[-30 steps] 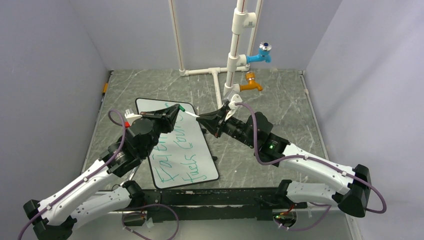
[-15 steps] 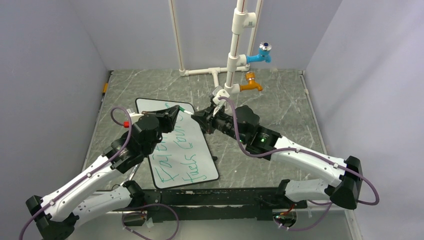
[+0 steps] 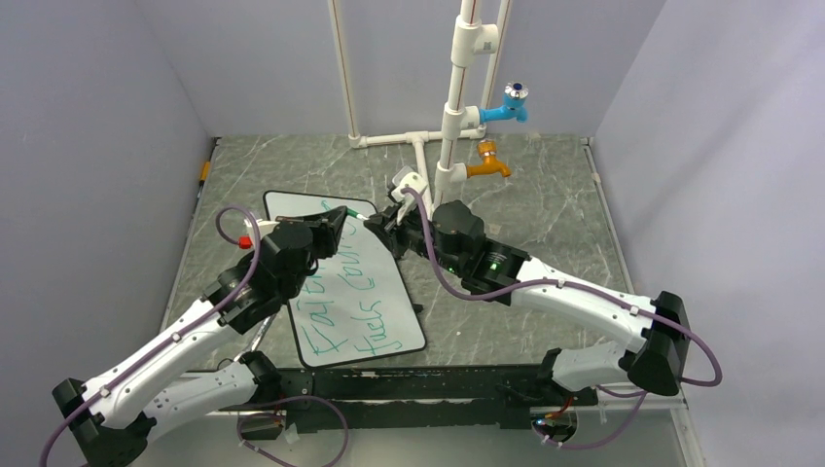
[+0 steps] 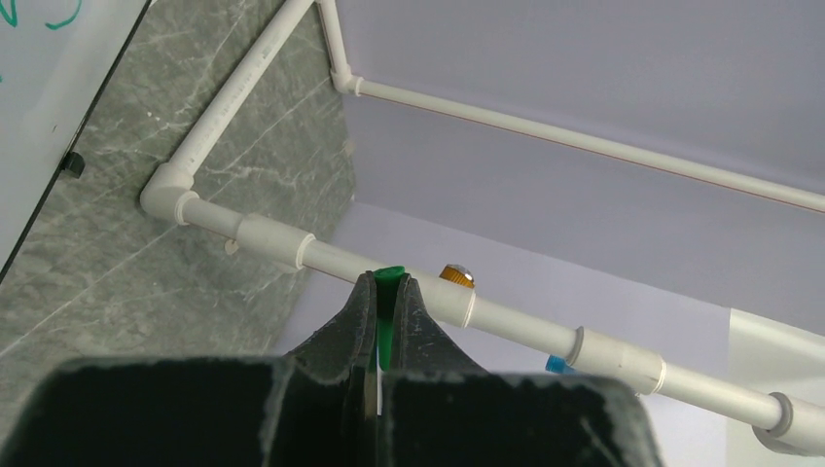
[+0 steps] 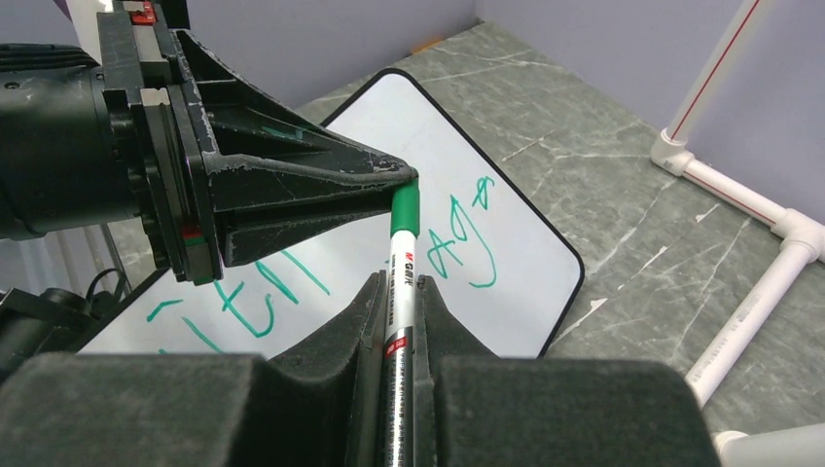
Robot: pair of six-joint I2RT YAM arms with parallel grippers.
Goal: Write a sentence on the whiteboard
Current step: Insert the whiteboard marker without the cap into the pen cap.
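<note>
The whiteboard (image 3: 389, 313) lies flat left of centre, with the sentence (image 3: 342, 309) on it in two lines of green handwriting. My left gripper (image 3: 342, 213) hovers over the board's far end, shut on a green marker cap (image 4: 390, 284). My right gripper (image 3: 379, 224) faces it from the right, shut on the white marker (image 5: 400, 309). In the right wrist view the marker's green end (image 5: 405, 208) touches the left gripper (image 5: 407, 175) at its tips, above the whiteboard (image 5: 525, 233) and its green writing (image 5: 457, 243).
A white pipe frame (image 3: 453, 107) stands at the back with a blue tap (image 3: 510, 104) and an orange tap (image 3: 488, 165). Its floor pipes (image 5: 749, 292) run beyond the board's far end. Grey walls close in the left, right and back.
My right arm has swung left and carried the marker up to the cap in the left gripper. The left gripper has barely moved. Both stay shut.
</note>
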